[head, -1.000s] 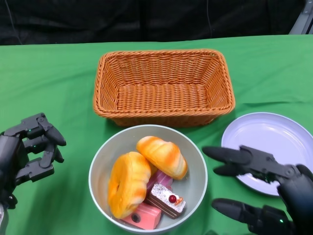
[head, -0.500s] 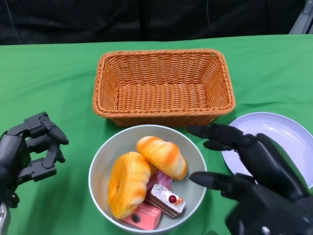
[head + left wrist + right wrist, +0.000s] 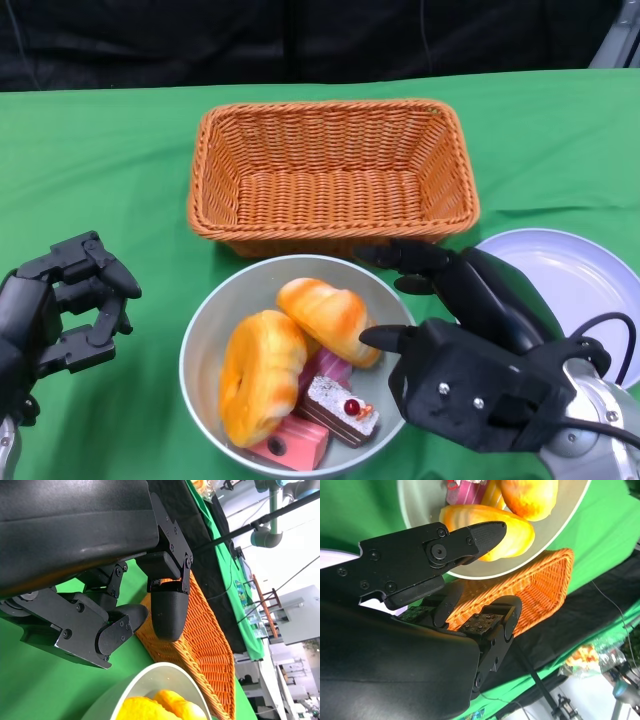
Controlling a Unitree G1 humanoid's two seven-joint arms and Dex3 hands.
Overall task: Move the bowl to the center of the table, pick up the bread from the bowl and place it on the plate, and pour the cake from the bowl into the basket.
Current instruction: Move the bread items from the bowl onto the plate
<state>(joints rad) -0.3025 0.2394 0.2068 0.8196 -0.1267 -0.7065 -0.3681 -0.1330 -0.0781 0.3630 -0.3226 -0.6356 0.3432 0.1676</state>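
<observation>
In the head view the grey bowl (image 3: 200, 345) sat near the table's middle, just in front of the wicker basket (image 3: 335, 175), so the bowl-moving step looked done and the step in hand was, by my reading, picking up the bread. Two loaves lay in the bowl: a ring-shaped bread (image 3: 262, 375) to the left and a twisted bread (image 3: 330, 320) beside it, with pink cake slices (image 3: 320, 415) underneath toward the near rim. The right hand (image 3: 450, 330) reached over the bowl's right rim with its fingers spread and nothing in them, one fingertip close by the twisted bread and the others above the gap between bowl and basket. The white plate (image 3: 580, 275) lay to the right, partly hidden by the arm. The left hand (image 3: 65, 310) waited well clear of the bowl above the green cloth (image 3: 100, 160), its fingers loosely curled round nothing (resting rather than gripping, I judged). The right wrist view showed the spread fingers (image 3: 485, 532) bracketing the bowl's rim, apart from the twisted bread (image 3: 492, 532) as far as could be told. The left wrist view showed that hand's curled fingers (image 3: 167, 612), the basket (image 3: 200, 650) and the bowl with the bread in it. The next move called for lowering and closing on the loaf without catching the rim.
</observation>
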